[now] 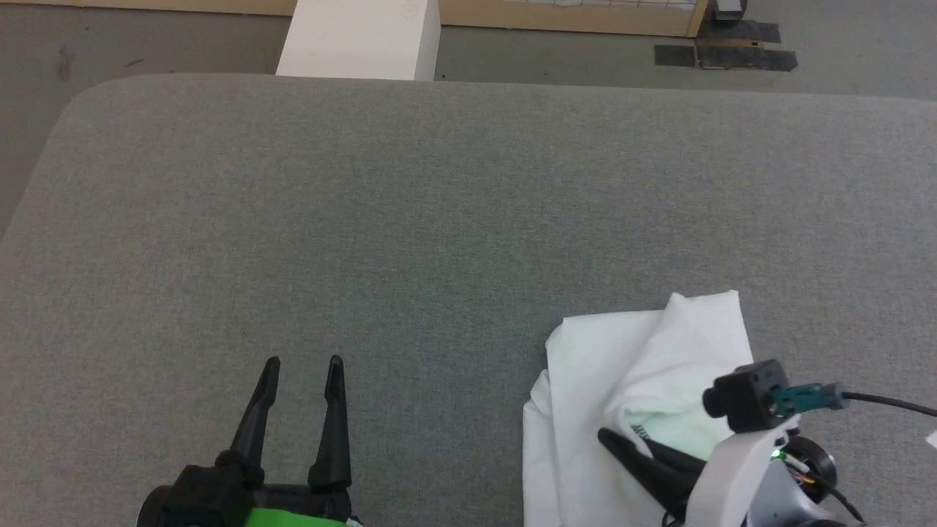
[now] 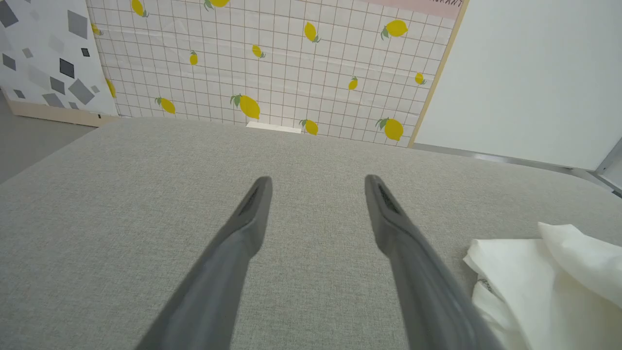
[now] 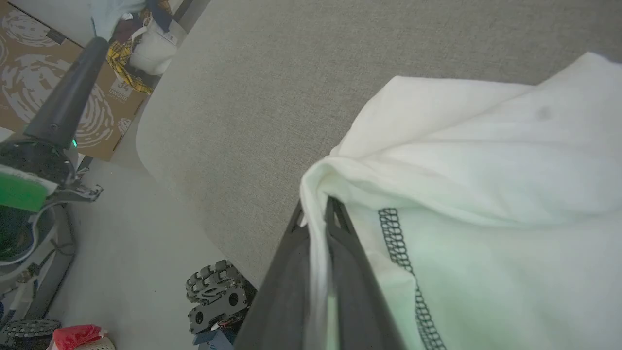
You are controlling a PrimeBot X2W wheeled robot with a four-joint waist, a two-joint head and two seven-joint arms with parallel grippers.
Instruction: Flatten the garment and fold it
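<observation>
The garment point(image 1: 622, 373), white with dark chain stitching, lies bunched at the near right of the grey table point(image 1: 439, 219). My right gripper point(image 1: 611, 439) is shut on an edge of the garment point(image 3: 461, 160); in the right wrist view white cloth is pinched between the two dark fingers point(image 3: 350, 272) of the right gripper point(image 3: 316, 214). My left gripper point(image 1: 304, 362) stands open over bare table at the near left, well apart from the cloth. The left wrist view has the left gripper point(image 2: 316, 182) with nothing between its fingers and the garment point(image 2: 549, 282) at the lower right.
A white box point(image 1: 359, 36) stands on the floor beyond the table's far edge. A lemon-patterned panel point(image 2: 272, 63) rises behind the table. Beside the table's near edge are a wheeled base point(image 3: 218, 296) and a cardboard box point(image 3: 34, 82).
</observation>
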